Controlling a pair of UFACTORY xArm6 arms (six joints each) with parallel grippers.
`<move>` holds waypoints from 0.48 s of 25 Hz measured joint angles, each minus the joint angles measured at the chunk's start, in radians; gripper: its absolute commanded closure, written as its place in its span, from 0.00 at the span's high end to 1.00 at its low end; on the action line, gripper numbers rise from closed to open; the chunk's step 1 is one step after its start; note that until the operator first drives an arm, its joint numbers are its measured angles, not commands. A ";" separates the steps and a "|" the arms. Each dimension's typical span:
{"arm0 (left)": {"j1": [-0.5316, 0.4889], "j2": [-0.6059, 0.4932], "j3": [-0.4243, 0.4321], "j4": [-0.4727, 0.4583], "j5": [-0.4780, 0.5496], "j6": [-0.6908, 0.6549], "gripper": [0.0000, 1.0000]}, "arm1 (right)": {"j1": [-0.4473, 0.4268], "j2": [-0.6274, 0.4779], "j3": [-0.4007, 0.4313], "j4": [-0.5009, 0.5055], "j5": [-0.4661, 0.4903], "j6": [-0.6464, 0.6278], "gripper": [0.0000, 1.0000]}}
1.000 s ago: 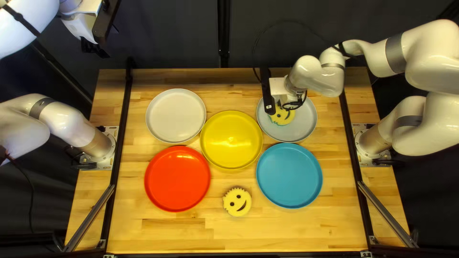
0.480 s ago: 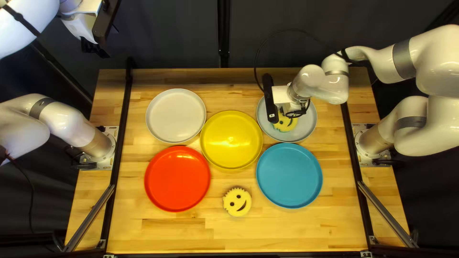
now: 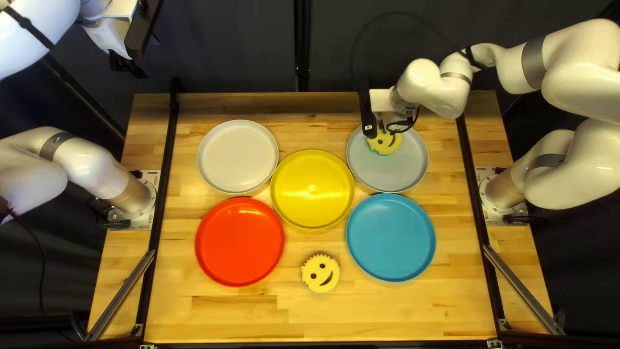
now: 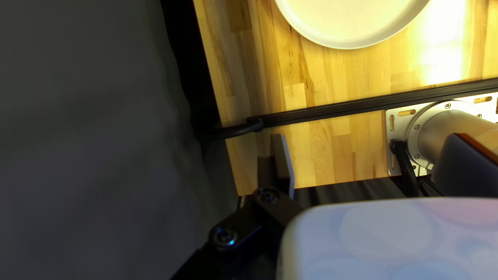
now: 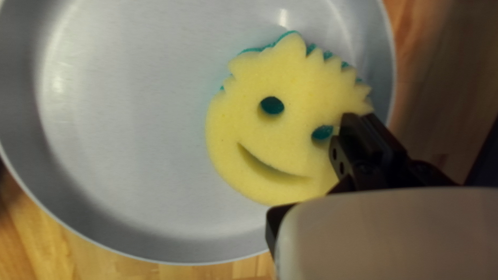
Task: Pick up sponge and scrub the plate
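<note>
The yellow smiley-face scrub sponge (image 5: 249, 119) lies face up on the gray plate (image 3: 394, 171), towards twelve o'clock. The right gripper (image 3: 382, 124) has its fingers narrow, tips against the sponge; whether they pinch foam I can't tell. From the gray plate, the blue plate (image 3: 391, 237) sits at six, second smiley-face sponge (image 3: 320, 273) seven, yellow plate (image 3: 312, 189) eight, red plate (image 3: 239, 241) eight farther out, white plate (image 3: 237, 156) nine. The left gripper (image 3: 126, 63), at ten from the white plate, is wide open.

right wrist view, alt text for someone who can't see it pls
A yellow smiley-face sponge with teal backing, in a grey plate, with my black right gripper at the sponge's edge. Wooden tabletop shows beyond the plate's rim.
</note>
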 measured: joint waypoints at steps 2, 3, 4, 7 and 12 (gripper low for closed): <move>0.000 0.000 0.000 0.000 0.000 0.000 1.00 | 0.006 -0.020 0.027 -0.011 -0.015 0.006 0.00; 0.000 0.000 0.000 0.000 0.000 0.000 1.00 | 0.011 -0.032 0.043 -0.016 -0.022 0.011 0.00; 0.000 0.000 0.000 0.000 0.000 0.000 1.00 | 0.017 -0.045 0.057 -0.022 -0.026 0.018 0.00; 0.000 0.000 0.000 0.000 0.000 0.000 1.00 | 0.044 -0.088 0.104 -0.047 -0.037 0.050 0.00; 0.000 0.000 0.000 0.000 0.000 0.000 1.00 | 0.094 -0.176 0.180 -0.080 -0.032 0.101 0.00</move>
